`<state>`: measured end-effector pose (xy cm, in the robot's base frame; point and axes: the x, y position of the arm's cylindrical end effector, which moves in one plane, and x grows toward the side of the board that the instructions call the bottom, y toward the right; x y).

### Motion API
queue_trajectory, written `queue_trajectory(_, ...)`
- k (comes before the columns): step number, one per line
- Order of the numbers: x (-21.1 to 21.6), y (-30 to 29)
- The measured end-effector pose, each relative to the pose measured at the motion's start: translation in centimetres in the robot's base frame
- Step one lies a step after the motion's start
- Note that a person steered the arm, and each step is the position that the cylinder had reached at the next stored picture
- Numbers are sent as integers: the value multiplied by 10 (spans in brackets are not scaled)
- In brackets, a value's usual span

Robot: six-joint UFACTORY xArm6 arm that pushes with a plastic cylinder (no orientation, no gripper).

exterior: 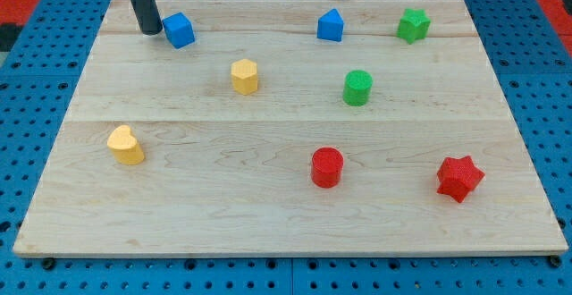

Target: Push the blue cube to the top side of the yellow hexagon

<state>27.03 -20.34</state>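
The blue cube [180, 29] sits near the top left of the wooden board [197, 214]. The yellow hexagon [244, 76] lies below and to the right of it, a clear gap between them. My tip [150, 30] rests on the board just left of the blue cube, close to or touching its left side. The rod runs up out of the view's top.
A blue house-shaped block [331, 25] and a green star [413, 25] lie along the top right. A green cylinder [358, 88] is right of the hexagon. A yellow heart [126, 145], a red cylinder [327, 167] and a red star [459, 178] lie lower down.
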Motion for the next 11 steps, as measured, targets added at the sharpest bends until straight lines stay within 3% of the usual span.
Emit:
queue_trajectory(8, 2, 77)
queue_trajectory(10, -22, 105)
queue_trajectory(11, -27, 91)
